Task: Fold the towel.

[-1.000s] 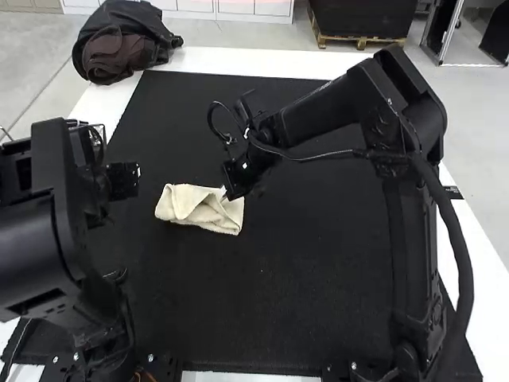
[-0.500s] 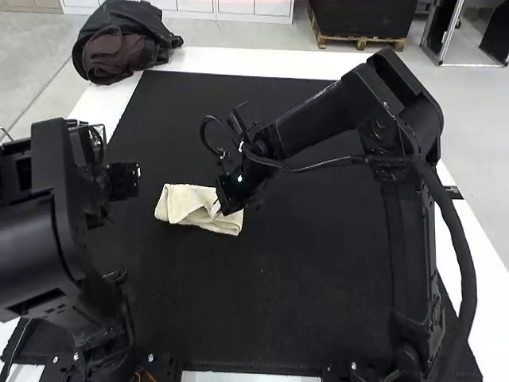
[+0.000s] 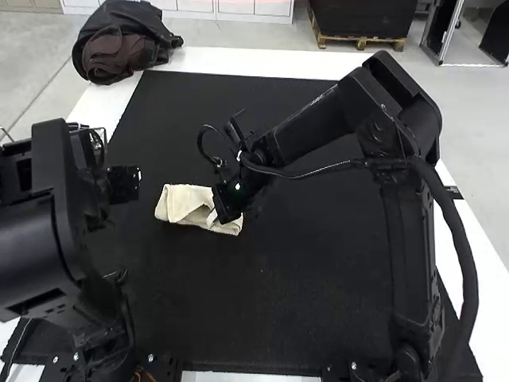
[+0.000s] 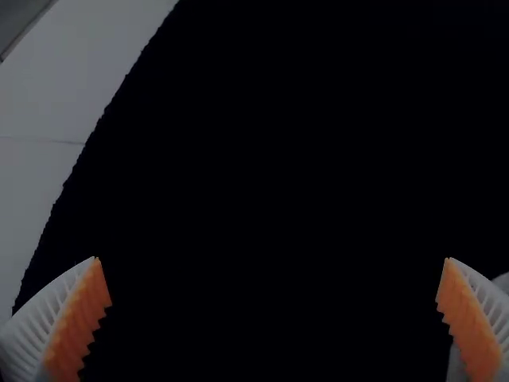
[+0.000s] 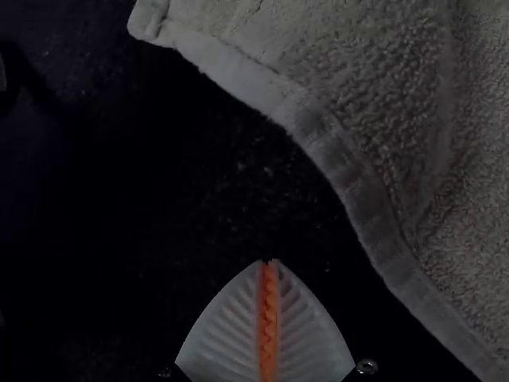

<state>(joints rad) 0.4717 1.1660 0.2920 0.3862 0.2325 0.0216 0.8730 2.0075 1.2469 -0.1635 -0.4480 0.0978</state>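
Cream: logged that shade for the towel [image 3: 179, 204], found lying on the black mat [image 3: 302, 294], nearer the left edge of the table [image 3: 262, 60] than the right, between the far and near edges. Saw it folded over on itself, a bit rumpled, with a slanting flap on top. Marked as partly folded, not spread. Noted a smooth, bowed hem [image 5: 358, 195] in the right wrist view, with looped weave next to it.

Found the right gripper [image 3: 212, 216] angled down at the right-hand part of the towel, with a white fingertip visible in front of the cloth in the high view. Checked the right wrist view: saw the right gripper [image 5: 269, 261] with fingers pressed together and orange pads [image 5: 266, 318] meeting, over black mat near the hem. Could not tell (dim in there, quick look) whether touching any part of the towel.

Found the left gripper [image 3: 103, 195] near the left edge of the table, to the left of the towel and apart from it. In the left wrist view, saw the left gripper [image 4: 272, 259] with fingers spread wide, facing each other across black mat, near a pale strip of table.
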